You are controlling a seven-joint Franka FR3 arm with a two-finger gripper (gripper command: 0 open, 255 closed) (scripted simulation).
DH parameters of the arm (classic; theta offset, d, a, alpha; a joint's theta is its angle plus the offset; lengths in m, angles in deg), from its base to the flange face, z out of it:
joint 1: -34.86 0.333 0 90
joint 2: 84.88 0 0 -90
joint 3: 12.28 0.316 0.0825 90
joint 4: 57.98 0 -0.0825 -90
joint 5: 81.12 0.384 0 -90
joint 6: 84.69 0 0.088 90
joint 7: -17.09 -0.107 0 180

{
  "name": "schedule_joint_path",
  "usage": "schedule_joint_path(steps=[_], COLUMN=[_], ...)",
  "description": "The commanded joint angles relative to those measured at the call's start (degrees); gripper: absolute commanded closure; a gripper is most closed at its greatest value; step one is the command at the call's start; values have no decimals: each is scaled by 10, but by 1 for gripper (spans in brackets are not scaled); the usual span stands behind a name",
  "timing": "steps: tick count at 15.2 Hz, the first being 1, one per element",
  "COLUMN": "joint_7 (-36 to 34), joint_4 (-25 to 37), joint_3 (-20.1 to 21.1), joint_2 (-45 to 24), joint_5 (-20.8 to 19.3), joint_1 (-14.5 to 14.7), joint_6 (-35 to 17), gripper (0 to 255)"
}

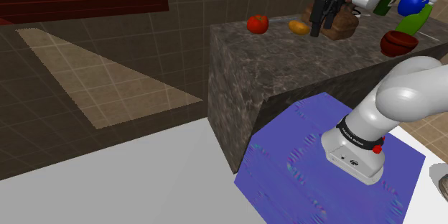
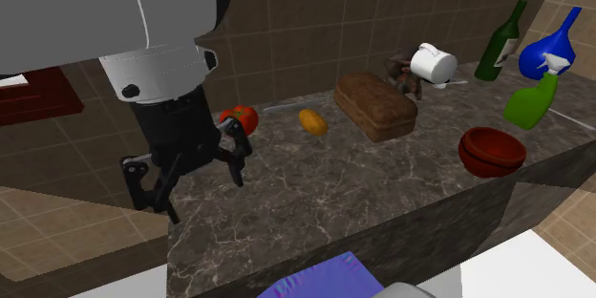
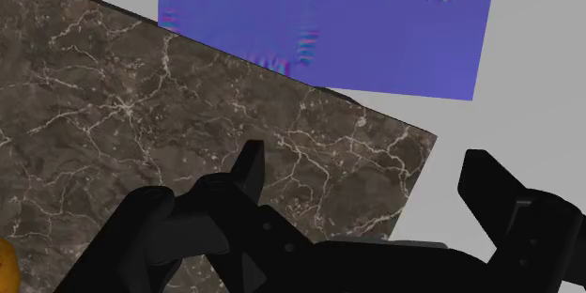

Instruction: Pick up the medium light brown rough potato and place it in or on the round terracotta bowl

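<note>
Counter (image 2: 401,186): one potato (image 2: 312,121), one bowl (image 2: 492,162), one gripper (image 2: 186,189).
Gripper spread wide, empty; potato near it, bowl well apart.

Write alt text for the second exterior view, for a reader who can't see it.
A black tool hangs open over a dark marbled counter, at the view's left. Beyond it lie a red tomato, an orange-brown potato and a brown loaf; a round reddish-brown bowl stands towards the right.
</note>
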Motion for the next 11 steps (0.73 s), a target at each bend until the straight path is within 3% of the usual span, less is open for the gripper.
schedule_joint_path(steps=[1,11], joint_7=[0,4], joint_4=[0,-12], joint_3=[0,-18], joint_2=[0,-134], joint_5=[0,-114], joint_1=[0,-58], joint_6=[0,-158], gripper=[0,0])
